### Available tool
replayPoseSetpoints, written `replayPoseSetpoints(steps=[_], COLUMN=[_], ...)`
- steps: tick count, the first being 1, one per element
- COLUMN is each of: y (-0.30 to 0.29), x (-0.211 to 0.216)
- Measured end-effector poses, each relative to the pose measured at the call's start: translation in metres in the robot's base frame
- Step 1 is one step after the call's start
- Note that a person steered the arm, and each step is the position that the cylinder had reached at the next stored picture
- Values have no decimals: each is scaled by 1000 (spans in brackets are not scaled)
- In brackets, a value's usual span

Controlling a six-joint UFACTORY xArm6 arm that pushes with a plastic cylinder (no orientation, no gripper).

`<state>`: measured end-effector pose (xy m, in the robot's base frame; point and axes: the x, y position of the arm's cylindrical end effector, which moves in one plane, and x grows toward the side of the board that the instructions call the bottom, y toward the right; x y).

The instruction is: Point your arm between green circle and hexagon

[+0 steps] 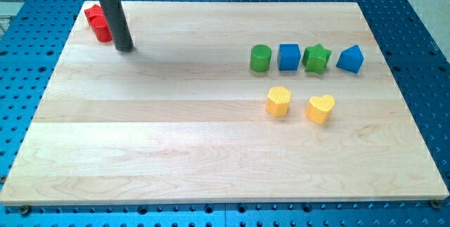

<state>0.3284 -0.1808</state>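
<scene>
So the green circle (261,57) sits upright at the left end of a row, a round thing with no real long axis. The yellow hexagon (279,102) is just below-right of it. My tip (124,47) is far left of it, beside red blocks (98,22) on the table (176,150); no gripper here.

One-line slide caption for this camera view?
My tip rests beside the red block at the view's top left, far from the green circle and yellow hexagon.
</scene>
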Motion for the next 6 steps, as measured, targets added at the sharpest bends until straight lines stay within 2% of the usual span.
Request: replayPoseSetpoints(steps=[5, 6], y=[69, 128], x=[1, 38])
